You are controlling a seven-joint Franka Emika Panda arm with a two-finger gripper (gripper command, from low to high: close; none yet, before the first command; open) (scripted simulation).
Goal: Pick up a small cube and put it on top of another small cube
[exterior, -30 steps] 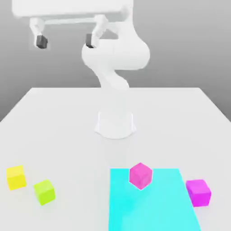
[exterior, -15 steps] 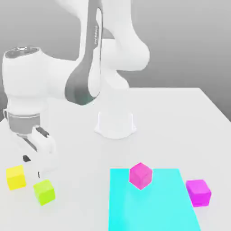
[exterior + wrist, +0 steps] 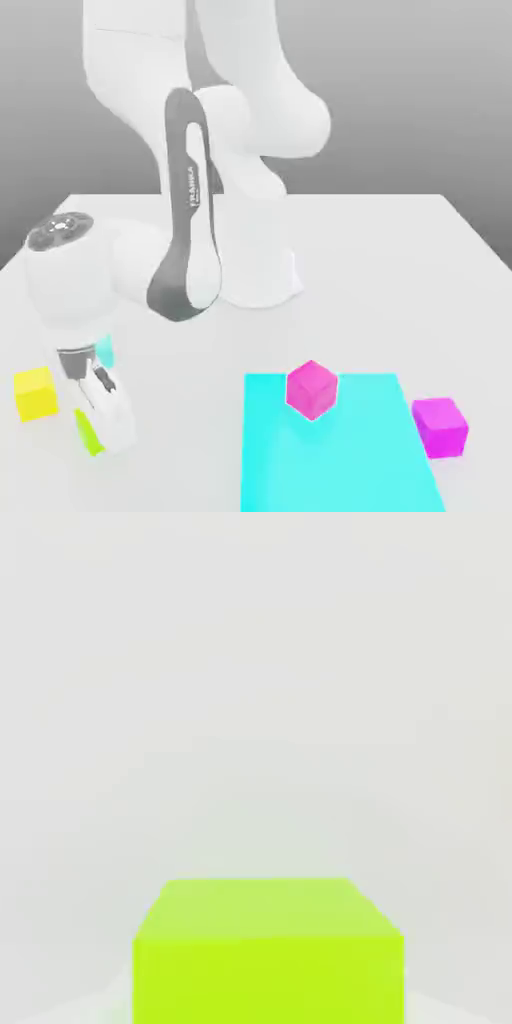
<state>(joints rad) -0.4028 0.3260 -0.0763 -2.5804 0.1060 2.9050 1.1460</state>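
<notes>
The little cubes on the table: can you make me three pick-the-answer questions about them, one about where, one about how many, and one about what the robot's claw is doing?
1. Where does the hot-pink cube sit?
A. on the flat cyan square patch
B. on the yellow cube
C. on the robot's base

2. How many small cubes are on the white table?
A. two
B. four
C. six

3. What is the gripper doing?
A. open, high above the table
B. shut on the small lime yellow-green cube
C. shut on the violet-magenta cube

Answers:
1. A, the pink cube stands on the patch's far edge.
2. B, there are the plain yellow cube, the lime one, the pink one and the violet-magenta cube.
3. B, the gripper is down at the lime cube, and the hand view has that cube right up close.
</notes>
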